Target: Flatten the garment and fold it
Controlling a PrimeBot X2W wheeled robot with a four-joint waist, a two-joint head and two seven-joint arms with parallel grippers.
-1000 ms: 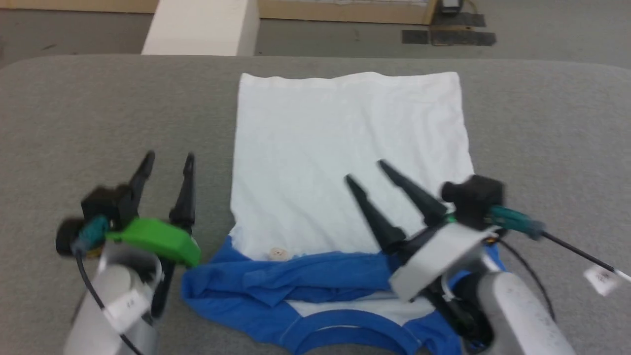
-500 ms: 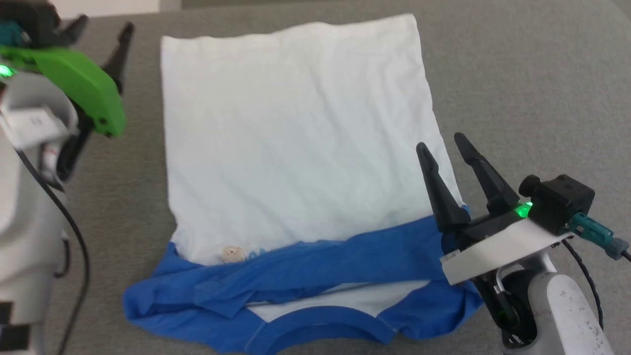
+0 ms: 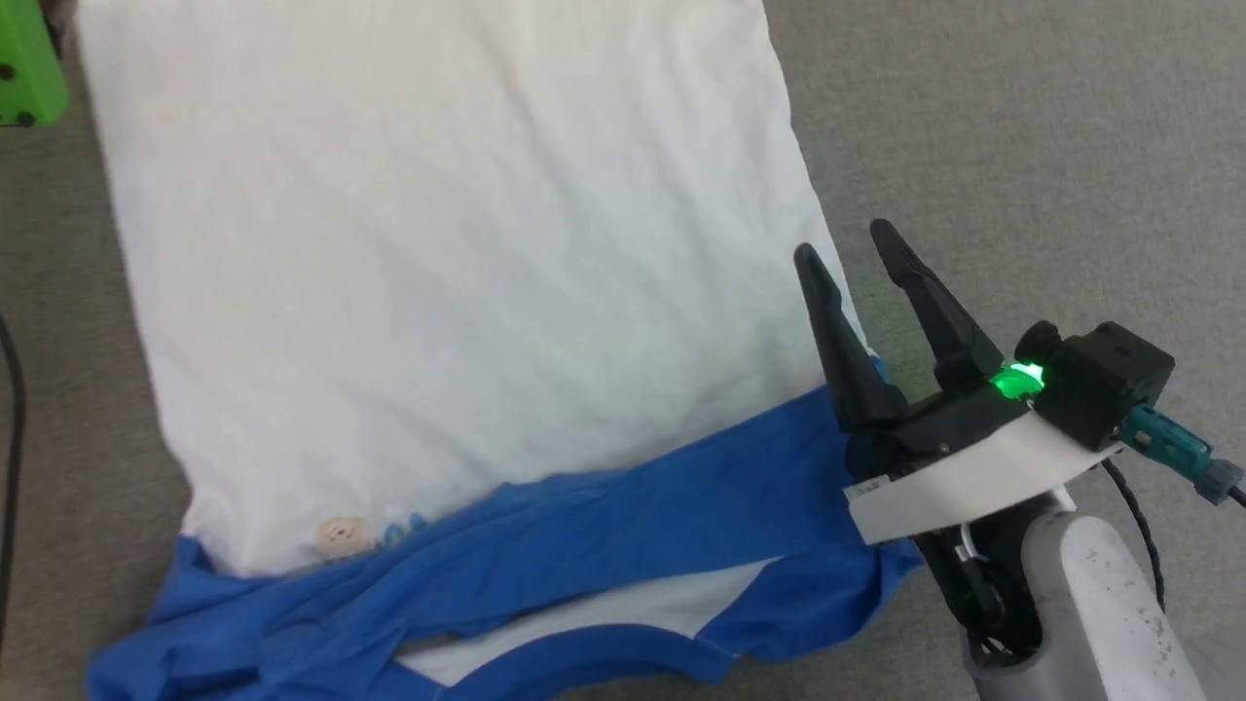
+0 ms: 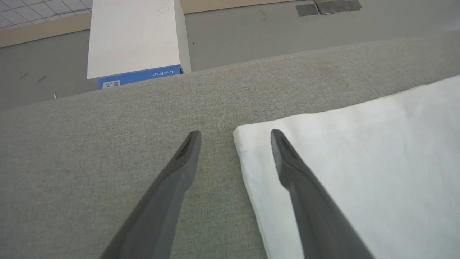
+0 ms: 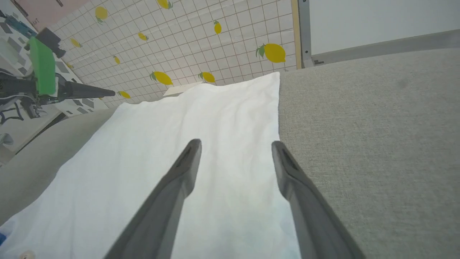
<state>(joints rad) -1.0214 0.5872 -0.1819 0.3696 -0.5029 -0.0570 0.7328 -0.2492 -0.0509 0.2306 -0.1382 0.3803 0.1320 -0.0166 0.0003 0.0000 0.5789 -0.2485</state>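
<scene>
Lying place, head view: garment (image 3: 438, 243) spread front up on the grey fabric surface (image 3: 1022, 146); white body flat, running off the top edge of the view.
Blue part: sleeves and shoulders (image 3: 633, 526) bunched in a creased band along the near end; neck trim (image 3: 584, 667) at the bottom edge.
Marking: small beige logo (image 3: 343, 534) on the white, just above the blue band, left side.
Gripper, right side: right gripper (image 3: 844, 239), fingers wide apart, nothing between them. It is over the garment's right edge where white meets blue, with a green light (image 3: 1017, 380) lit at its base.
Top left corner: green cover (image 3: 24, 68), beside the garment's left edge.
Left wrist view: left gripper (image 4: 235, 132), fingers wide apart, empty. One finger is over a white corner of the garment, the other over bare grey surface; contact with the cloth cannot be told.
Beyond the surface: white box (image 4: 134, 39) with a blue label, on a grey floor (image 4: 251, 32).
Right wrist view: right gripper spread and empty above the white body, one fingertip in line with the cloth's edge.
Far side: left gripper with its green cover at the upper left, near the garment's far corner; lemon-print tiles (image 5: 201, 39) behind.
</scene>
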